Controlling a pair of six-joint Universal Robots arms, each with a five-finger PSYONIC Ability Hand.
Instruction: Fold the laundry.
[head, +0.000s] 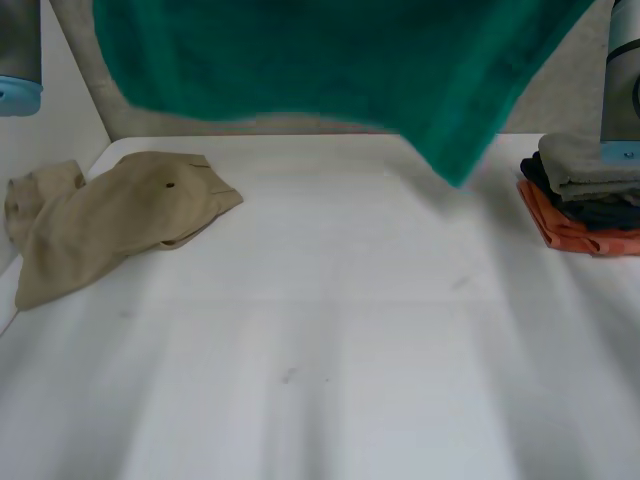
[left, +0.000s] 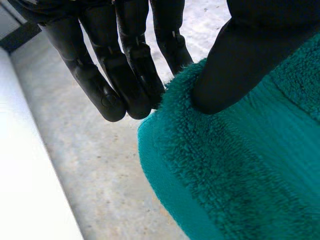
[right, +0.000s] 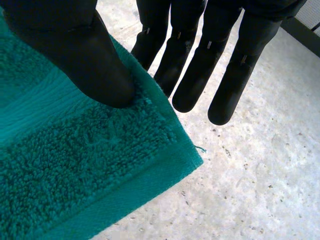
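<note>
While I hold towel (head: 330, 70) up: top edge runs hand to hand, low corner nearer my right
Left hand (left: 125, 75): thumb pinching top edge
Right hand (right: 195, 70): thumb pinching corner

A teal terry towel (head: 330, 60) hangs spread aloft — tan garment (head: 100, 220) crumpled, folded stack (head: 585, 195) well apart.

So the towel (head: 330, 70) hangs above the bench's (head: 350, 330) far edge, trousers (head: 110, 220) by the far-left corner, stack of clothes (head: 585, 200) at the right edge.
</note>
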